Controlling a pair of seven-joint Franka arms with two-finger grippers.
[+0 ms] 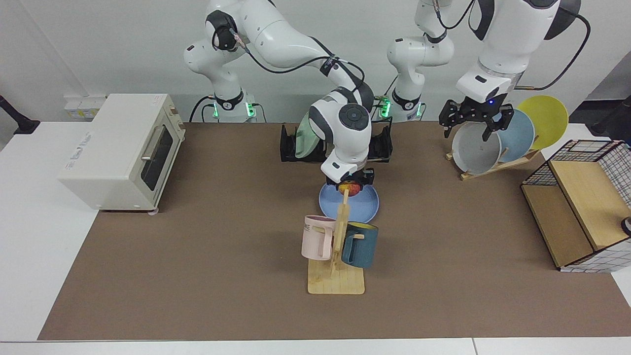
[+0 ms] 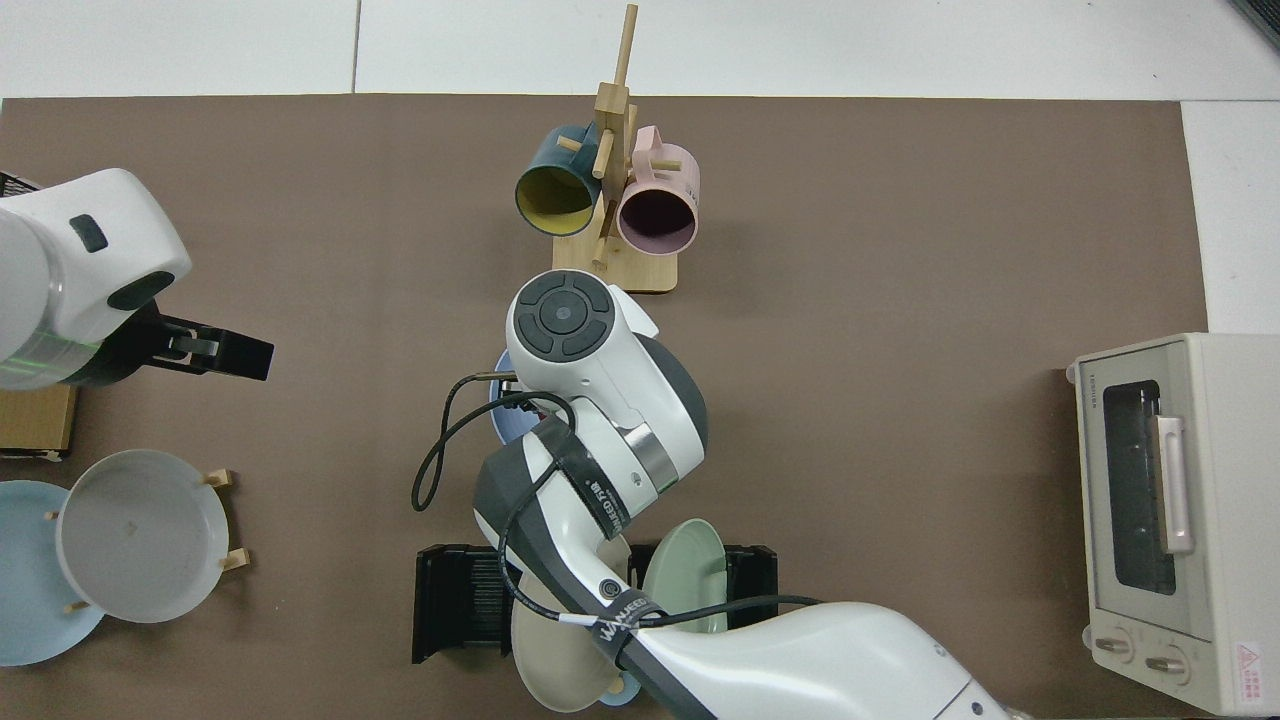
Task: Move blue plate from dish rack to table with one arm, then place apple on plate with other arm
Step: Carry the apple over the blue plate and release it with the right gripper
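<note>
Right end effector [image 1: 353,185] gripping apple [image 1: 351,188], over blue plate [image 1: 367,207]

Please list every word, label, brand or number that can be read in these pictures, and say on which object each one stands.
"ME": on the pink mug, the rest hidden.
"WANJEED": on the cable band of the right arm, uncertain.
Print on the toaster oven side: too small to read.
Red warning sticker on the oven: too small to read.

The blue plate [image 1: 362,206] is hemmed in on two sides: the mug tree [image 1: 340,236] stands just in front of it, the dish rack [image 1: 379,145] close behind, and the right arm [image 1: 345,133] hangs over it. Bare bench [image 1: 222,236] lies open on either side, out to the toaster oven [image 1: 121,150] and the plate stand [image 1: 493,162].
</note>
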